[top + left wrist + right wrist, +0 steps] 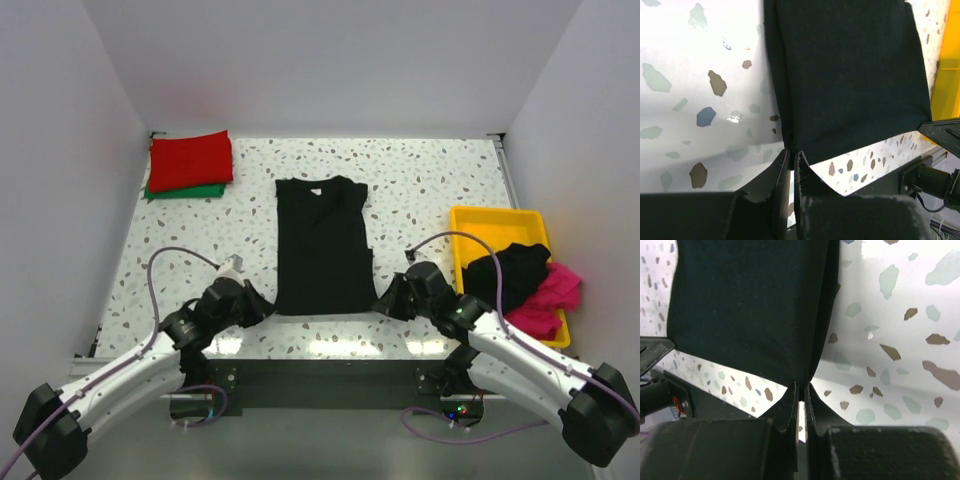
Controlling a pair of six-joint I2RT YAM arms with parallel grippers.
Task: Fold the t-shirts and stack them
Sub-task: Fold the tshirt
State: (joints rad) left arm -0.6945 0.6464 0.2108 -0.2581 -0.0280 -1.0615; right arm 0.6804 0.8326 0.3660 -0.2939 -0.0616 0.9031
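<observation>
A black t-shirt (322, 245) lies flat in the middle of the table, sides folded in, collar at the far end. My left gripper (262, 307) is shut on its near left hem corner (790, 145). My right gripper (385, 303) is shut on the near right hem corner (804, 382). A folded red t-shirt (190, 160) rests on a folded green t-shirt (185, 190) at the far left. A crumpled black t-shirt (510, 275) and a pink t-shirt (548, 295) lie in the tray.
A yellow tray (497, 218) stands at the right edge of the speckled table (420, 190). White walls close in the back and both sides. The dark arm-mount rail (320, 375) runs along the near edge.
</observation>
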